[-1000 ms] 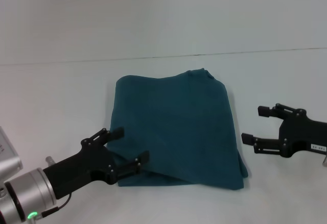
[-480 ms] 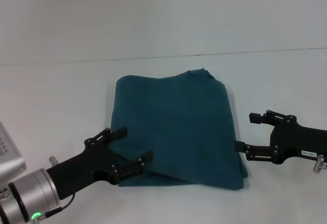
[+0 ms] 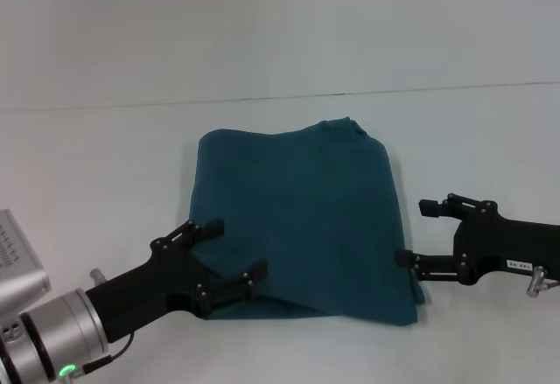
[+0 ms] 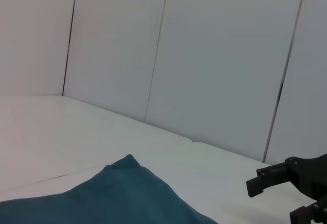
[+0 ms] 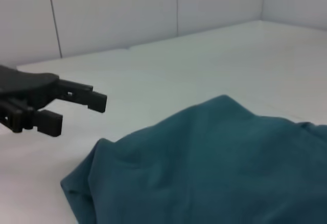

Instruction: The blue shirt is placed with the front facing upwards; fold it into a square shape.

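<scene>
1. The blue shirt [image 3: 302, 222] is lying folded into a rough rectangle at the centre of the head view, plain teal side up, on the white table [image 3: 105, 165].
2. Its far edge is sitting just below the seam line crossing the middle of the frame; its near edge is reaching into the lower centre, with a loose fold showing along the lower right side.
3. The left gripper [image 3: 234, 251] is sitting at the lower left of the head view, its jaws spread wide and holding nothing.
4. One left finger is pointing over the shirt's left edge, the other is lying at the shirt's near-left corner; contact with the cloth cannot be told.
5. The right gripper [image 3: 417, 233] is sitting at the right of the head view, jaws wide apart and empty.
6. Its lower finger is reaching the shirt's right edge near the lower right corner; the upper finger is hanging just beside the cloth over bare table.
7. The right wrist view is showing the shirt filling the lower right and the left gripper at mid left.
8. The left wrist view is showing a shirt corner at the bottom and the right gripper at lower right.
</scene>
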